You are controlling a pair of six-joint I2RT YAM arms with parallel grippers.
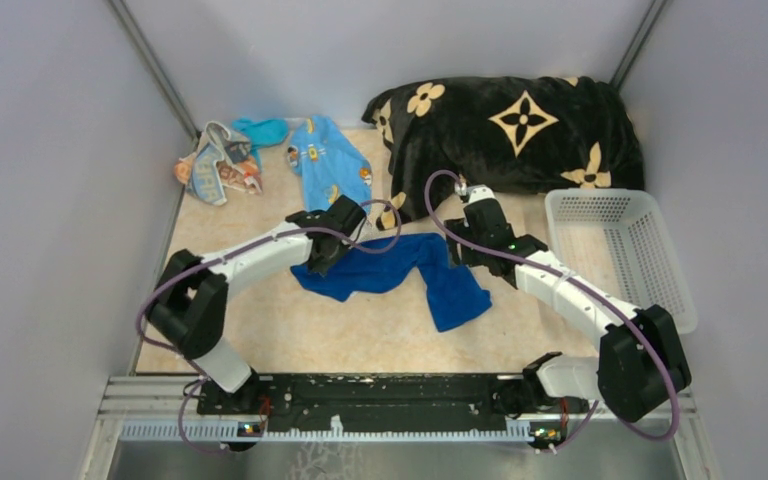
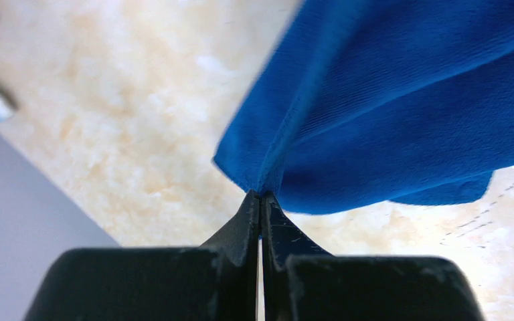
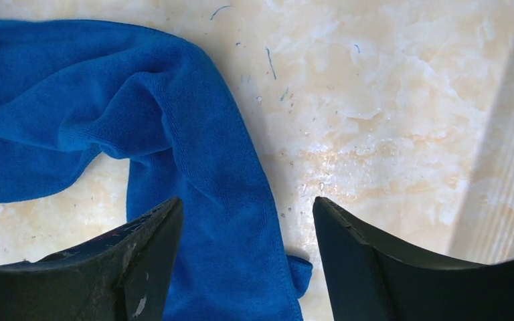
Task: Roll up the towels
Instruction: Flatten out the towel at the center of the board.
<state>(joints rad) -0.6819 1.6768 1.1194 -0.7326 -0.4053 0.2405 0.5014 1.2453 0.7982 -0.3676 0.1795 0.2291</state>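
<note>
Seemingly four towels point(image 1: 390, 270), far ones bunched together, one black blanket point(image 1: 520, 130), one white basket point(image 1: 600, 196), two arms point(image 1: 260, 252)

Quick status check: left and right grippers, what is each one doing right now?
Left gripper: shut on an edge of the dark blue towel.
Right gripper: open, holding nothing, over the same towel.

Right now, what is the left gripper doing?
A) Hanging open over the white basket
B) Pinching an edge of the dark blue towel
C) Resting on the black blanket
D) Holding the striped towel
B: in the left wrist view, the left gripper has its jaws closed together with a fold of the dark blue towel caught at their tips.
</note>
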